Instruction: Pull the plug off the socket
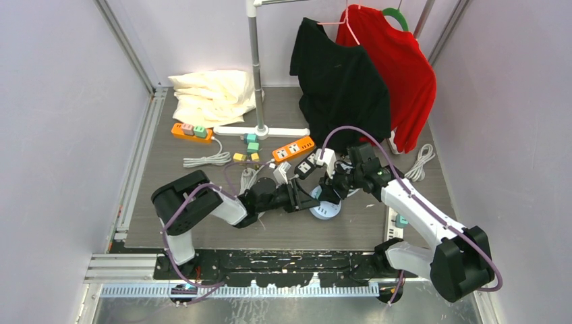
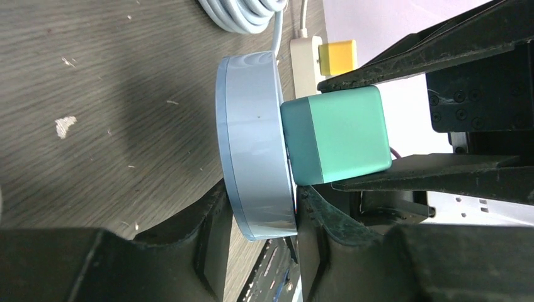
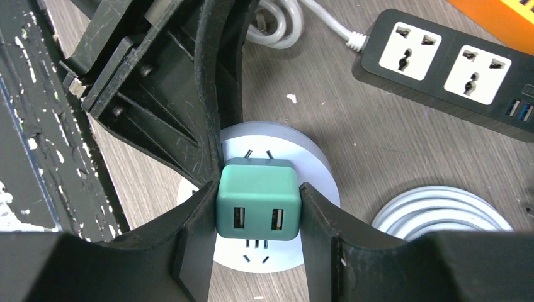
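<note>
status: green plug (image 2: 334, 135) is seated in the round grey socket (image 3: 312, 163), body flush against the socket face. socket is on the counter (image 2: 94, 94), roughly 5 o'clock of centre in the top view, between the two arms

right pincer (image 3: 258, 195): pinching the green plug, one finger on each side wall, the plug's two flat-pin slots facing the right wrist cam

left pincer (image 2: 261, 201): arm lies in from 9 o'clock of the socket. pressed onto the socket's rim, one finger on each side of the disc's edge, both touching it as far as the left wrist view shows. can't tell whether the socket sits flat on the counter

around it, right wrist view: black power strip (image 3: 441, 63) at 1 o'clock of the socket, coiled white cable (image 3: 441, 211) at 4 o'clock, just beside it

top view: orange power strip (image 1: 294, 148) at 11 o'clock of the socket, near. black shirt (image 1: 340, 84) and red shirt (image 1: 398, 74) hang at 12 o'clock, well apart from it
</note>
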Robot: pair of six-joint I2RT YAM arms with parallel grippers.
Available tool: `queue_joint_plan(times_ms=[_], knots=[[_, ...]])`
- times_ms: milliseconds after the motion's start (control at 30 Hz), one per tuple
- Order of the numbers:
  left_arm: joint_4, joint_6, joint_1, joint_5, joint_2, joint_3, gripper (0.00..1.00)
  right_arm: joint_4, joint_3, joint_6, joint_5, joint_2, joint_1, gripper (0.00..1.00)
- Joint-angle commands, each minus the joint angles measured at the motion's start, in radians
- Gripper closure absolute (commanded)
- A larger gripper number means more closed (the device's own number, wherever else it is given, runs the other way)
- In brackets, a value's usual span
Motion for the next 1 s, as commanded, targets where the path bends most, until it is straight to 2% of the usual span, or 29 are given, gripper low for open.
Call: queue_joint_plan(times_ms=[0,100,333,400,500,600,700,867,900,967], knots=[[-0.013,0.017,0.018,-0.061,0.012,-0.029,1.00,0.138,0.016,0.061,0.074,-0.060,-0.016,0.99],[-0.057,0.016,0.024,-0.085,0.015,-0.036,1.00,0.148,0.008,0.063,0.073,-0.072,-0.016,0.99],[-0.079,0.019,0.036,-0.107,0.033,-0.040,1.00,0.060,0.020,0.005,-0.222,-0.090,-0.017,0.99],[-0.080,0.021,0.039,-0.106,0.039,-0.043,1.00,0.106,0.016,0.058,-0.112,-0.090,-0.016,0.99],[-0.083,0.027,0.039,-0.104,0.037,-0.045,1.00,0.219,0.000,0.135,0.179,-0.073,-0.029,0.99],[-0.094,0.037,0.040,-0.103,0.030,-0.040,1.00,0.204,0.011,0.151,0.215,-0.051,-0.055,0.99],[-0.110,0.047,0.042,-0.101,0.028,-0.036,1.00,0.168,0.009,0.118,0.070,-0.065,-0.055,0.99],[-0.122,0.054,0.045,-0.101,0.026,-0.036,1.00,-0.020,0.027,-0.068,-0.378,-0.087,-0.048,0.99],[-0.124,0.055,0.045,-0.101,0.027,-0.036,1.00,-0.037,0.030,-0.085,-0.414,-0.091,-0.048,0.99],[-0.126,0.057,0.045,-0.101,0.028,-0.035,1.00,0.055,0.015,0.013,-0.290,-0.100,-0.047,0.99]])
